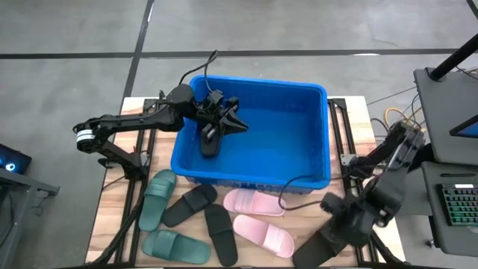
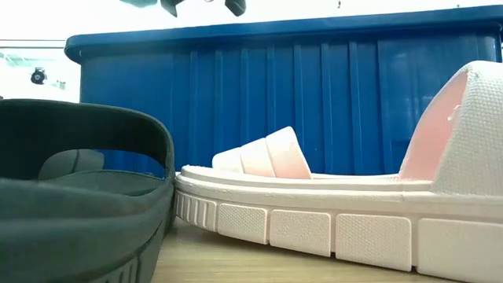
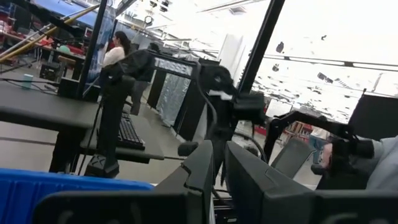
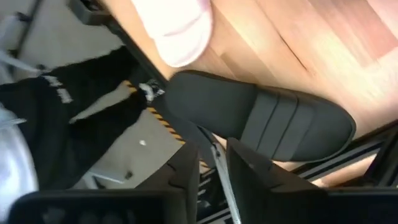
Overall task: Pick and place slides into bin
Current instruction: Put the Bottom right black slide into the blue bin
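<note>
Near the front edge, the right gripper [image 4: 211,165] hangs over a black slide [image 4: 261,118], fingers a little apart, pinching nothing; it must grab next; farther back, the left gripper [image 1: 224,119] holds a black slide [image 1: 211,138] over the bin [image 1: 314,93], ready to drop it.

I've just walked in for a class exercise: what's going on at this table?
A two-armed robot is putting slides into the blue bin. The left gripper is over the bin, shut and empty, with one black slide inside below it. The right gripper is near another black slide at the table edge. Green slides and pink slides wait outside.
</note>
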`<action>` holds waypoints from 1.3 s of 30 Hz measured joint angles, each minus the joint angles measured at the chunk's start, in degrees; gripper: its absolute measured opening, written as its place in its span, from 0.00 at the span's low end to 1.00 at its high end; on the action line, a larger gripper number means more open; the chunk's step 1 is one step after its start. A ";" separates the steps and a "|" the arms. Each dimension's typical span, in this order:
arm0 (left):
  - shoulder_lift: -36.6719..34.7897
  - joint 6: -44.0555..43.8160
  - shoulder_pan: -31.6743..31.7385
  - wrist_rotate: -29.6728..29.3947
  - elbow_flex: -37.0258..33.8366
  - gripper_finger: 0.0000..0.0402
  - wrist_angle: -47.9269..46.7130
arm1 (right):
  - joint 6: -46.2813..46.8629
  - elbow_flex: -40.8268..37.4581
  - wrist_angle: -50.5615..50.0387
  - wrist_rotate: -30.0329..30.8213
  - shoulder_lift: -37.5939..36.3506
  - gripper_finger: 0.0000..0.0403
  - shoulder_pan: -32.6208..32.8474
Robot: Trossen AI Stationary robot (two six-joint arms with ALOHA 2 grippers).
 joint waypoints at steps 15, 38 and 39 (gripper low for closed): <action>0.30 0.00 0.00 0.25 0.00 0.08 -0.01 | 1.18 0.00 1.26 -12.95 16.04 0.58 0.09; 0.30 0.44 -0.02 1.37 -0.07 0.19 -5.80 | 10.40 0.00 2.94 -9.86 19.88 0.60 1.74; 0.30 0.46 -0.02 1.52 -0.07 0.23 -5.76 | 10.28 -0.03 2.99 -9.84 20.36 0.60 1.99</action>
